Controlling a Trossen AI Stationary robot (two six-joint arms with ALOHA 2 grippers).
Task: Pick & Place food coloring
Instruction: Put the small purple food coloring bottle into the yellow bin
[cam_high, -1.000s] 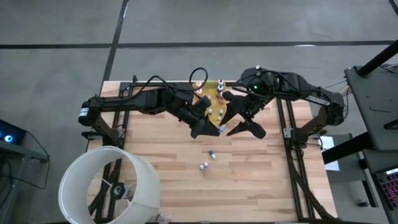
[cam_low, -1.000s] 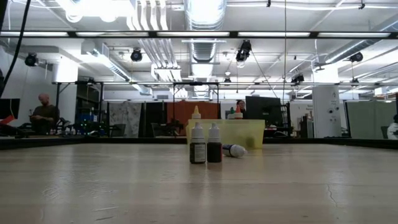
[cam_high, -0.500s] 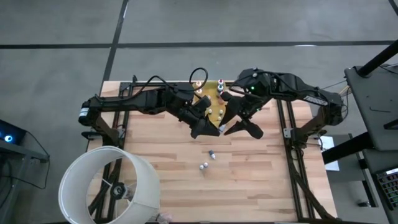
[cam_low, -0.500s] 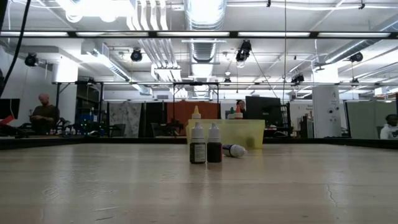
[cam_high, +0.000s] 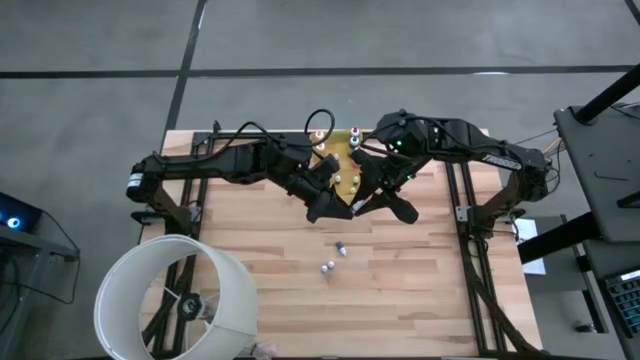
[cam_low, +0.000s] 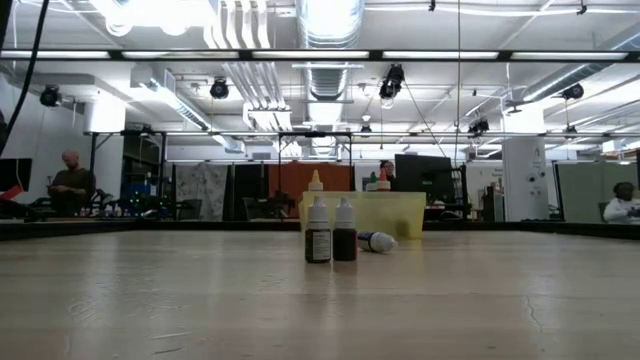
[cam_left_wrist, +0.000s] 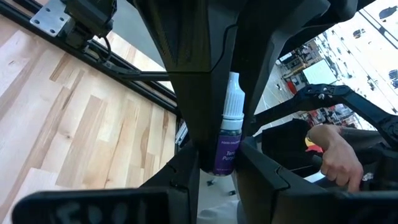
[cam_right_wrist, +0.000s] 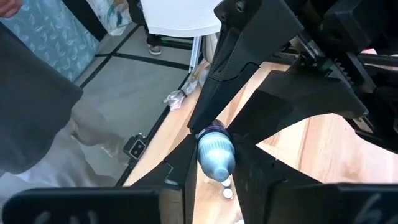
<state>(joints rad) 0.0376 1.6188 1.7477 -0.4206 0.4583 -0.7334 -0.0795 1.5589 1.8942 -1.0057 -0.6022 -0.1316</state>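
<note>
Food coloring bottle (cam_left_wrist: 229, 127), purple label, white dropper cap, held mid-air just past the near edge of the yellow tray (cam_high: 340, 165). Left pincer (cam_left_wrist: 217, 171) clamped on its lower body; right pincer (cam_right_wrist: 214, 165) closed around its cap end, both touching the same bottle. Tray holds several small bottles, upright, exact count unclear. Two dark bottles (cam_low: 331, 232) stand together on the wooden surface (cam_high: 400, 280); one lies beside them.
</note>
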